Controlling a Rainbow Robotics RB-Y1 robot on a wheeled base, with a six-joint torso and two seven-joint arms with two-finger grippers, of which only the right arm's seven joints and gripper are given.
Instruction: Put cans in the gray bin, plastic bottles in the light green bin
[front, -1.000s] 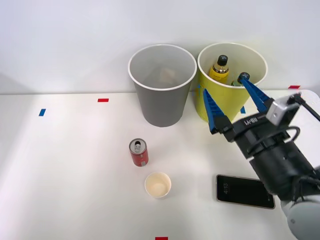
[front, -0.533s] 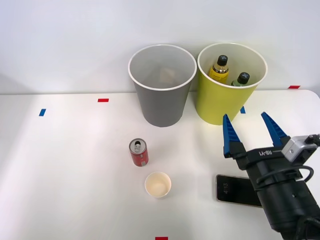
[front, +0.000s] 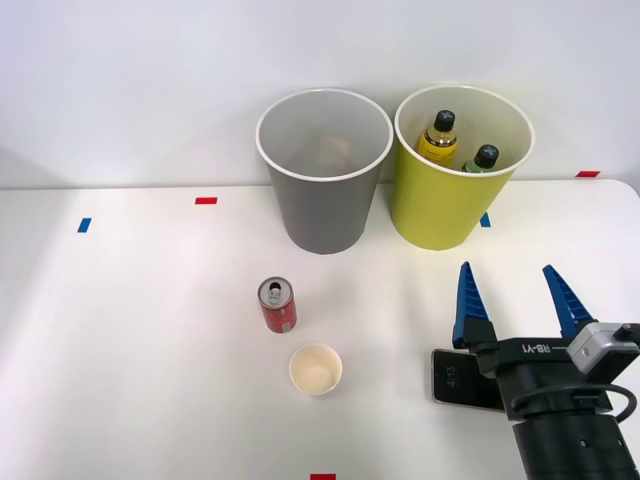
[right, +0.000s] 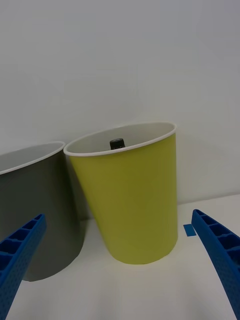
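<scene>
Bins: 2, side by side at the back of the white counter (front: 130, 320), touching or nearly so. Gray bin (front: 323, 190) on the left, light green bin (front: 455, 200) on the right.

Bottles: 2, both upright inside the light green bin, black caps up. Yellow bottle (front: 440, 138) at the back, green bottle (front: 483, 159) just beside it toward the right.

Cans in sight: 1. Red can (front: 278, 305) stands upright on the counter, in front of the gray bin and well apart from it. Paper cup (front: 316, 369) sits just in front of the can, mouth up. Black phone (front: 458, 378) lies flat, partly under the right arm.

Right gripper (front: 521, 300) is at lower right, fingers (front: 467, 300) spread wide apart, nothing between them, tips pointing toward the light green bin. Red can is well off to the left of the fingers. In the wrist view the light green bin sits between the two fingers, w/ one black cap (right: 116, 143) peeking over its rim.
</scene>
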